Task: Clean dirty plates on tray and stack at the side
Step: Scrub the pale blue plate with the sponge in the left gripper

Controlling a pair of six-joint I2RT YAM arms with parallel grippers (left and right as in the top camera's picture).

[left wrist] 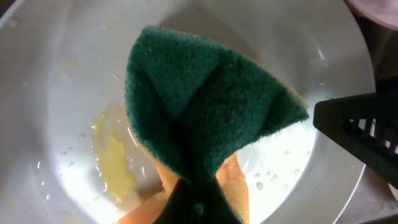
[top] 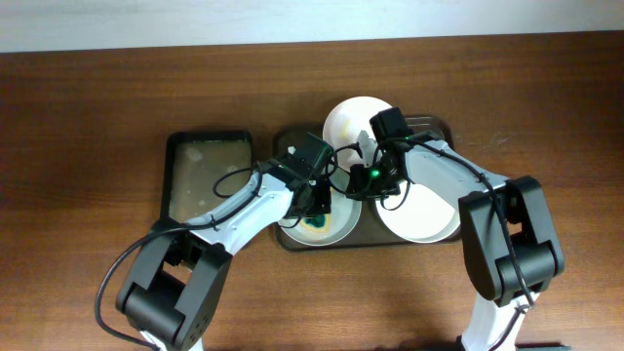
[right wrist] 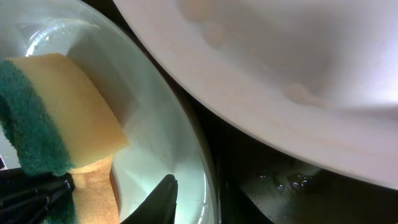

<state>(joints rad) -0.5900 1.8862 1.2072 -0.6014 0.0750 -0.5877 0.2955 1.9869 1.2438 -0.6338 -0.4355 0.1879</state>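
Three white plates lie on the dark brown tray (top: 441, 125): a far one (top: 353, 119), a right one (top: 424, 216) and a left one (top: 342, 227). My left gripper (top: 318, 207) is shut on a green and yellow sponge (left wrist: 205, 106) and presses it into the left plate (left wrist: 62, 74), beside a yellow smear (left wrist: 115, 155). Its fingertips (left wrist: 199, 202) pinch the sponge's lower end. My right gripper (top: 364, 179) is part open around that plate's right rim; one finger (right wrist: 163, 198) lies inside the wet rim (right wrist: 186, 155). The far plate (right wrist: 280, 68) fills the top of the right wrist view.
A smaller black tray (top: 208, 175) holding a wet film stands left of the brown tray. Both arms cross over the brown tray's middle. Water drops lie on the tray floor (right wrist: 286, 183). Brown tabletop (top: 97, 97) surrounds everything.
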